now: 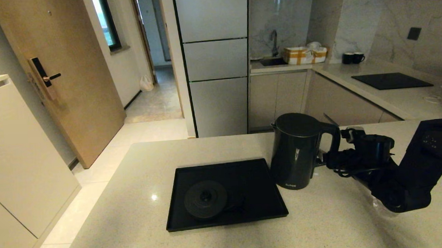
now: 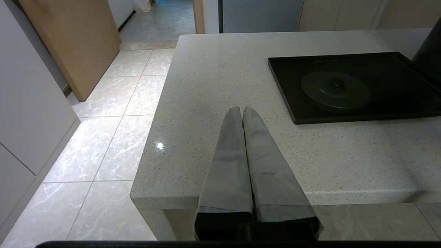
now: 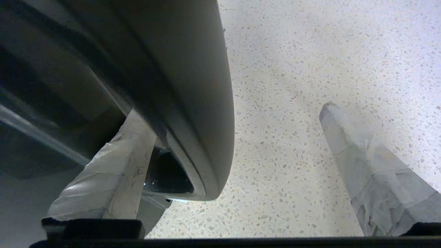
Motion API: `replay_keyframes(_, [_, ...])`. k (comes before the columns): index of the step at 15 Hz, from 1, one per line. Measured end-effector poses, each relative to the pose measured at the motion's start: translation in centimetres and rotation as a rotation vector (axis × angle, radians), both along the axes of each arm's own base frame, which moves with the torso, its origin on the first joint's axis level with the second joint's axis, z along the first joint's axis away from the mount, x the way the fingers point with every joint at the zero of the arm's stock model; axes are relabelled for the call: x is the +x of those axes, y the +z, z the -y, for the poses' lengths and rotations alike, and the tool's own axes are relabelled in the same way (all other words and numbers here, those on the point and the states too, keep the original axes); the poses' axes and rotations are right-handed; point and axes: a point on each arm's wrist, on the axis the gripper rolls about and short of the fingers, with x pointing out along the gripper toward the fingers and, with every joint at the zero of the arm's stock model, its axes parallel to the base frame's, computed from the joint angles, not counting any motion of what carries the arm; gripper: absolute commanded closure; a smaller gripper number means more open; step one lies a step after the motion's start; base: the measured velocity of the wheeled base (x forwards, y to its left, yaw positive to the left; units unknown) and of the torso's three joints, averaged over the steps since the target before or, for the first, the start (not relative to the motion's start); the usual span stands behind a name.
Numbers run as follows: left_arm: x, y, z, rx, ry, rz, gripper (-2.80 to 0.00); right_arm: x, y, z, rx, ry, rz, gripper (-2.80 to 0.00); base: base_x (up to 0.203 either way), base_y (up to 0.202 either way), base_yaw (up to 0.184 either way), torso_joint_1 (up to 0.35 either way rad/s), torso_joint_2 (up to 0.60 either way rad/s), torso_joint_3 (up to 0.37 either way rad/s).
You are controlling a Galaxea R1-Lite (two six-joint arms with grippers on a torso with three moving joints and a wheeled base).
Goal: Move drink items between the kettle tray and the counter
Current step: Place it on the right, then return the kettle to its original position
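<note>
Right gripper is wide open around the kettle handle, one finger inside the loop, nothing clamped. Kettle's on the counter touching the tray; I'd center the handle before squeezing. Left gripper is parked, fingers pressed together.

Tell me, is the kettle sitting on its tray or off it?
Off: the kettle stands upright on the counter beside the tray.

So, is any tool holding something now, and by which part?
Nothing is held. The right tool is open around the kettle handle, not clamped. The left tool is shut on nothing.
</note>
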Motion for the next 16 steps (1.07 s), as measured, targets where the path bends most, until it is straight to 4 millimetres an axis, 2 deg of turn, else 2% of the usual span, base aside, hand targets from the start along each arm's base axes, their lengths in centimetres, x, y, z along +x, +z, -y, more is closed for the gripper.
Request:
replay_keyframes(12, [0.0,0.0,0.0,0.0,0.0,0.0,0.0,-2.8,-0.1,-0.7,0.01,0.025,0.025,-2.8,0.0,0.0,0.0,0.0,0.0,0.0])
replay_keyframes(16, [0.0,0.0,0.0,0.0,0.0,0.0,0.0,-3.8,1.0,-1.0,0.033,0.032,0.034,-2.8,0.0,0.0,0.0,0.0,0.0,0.0])
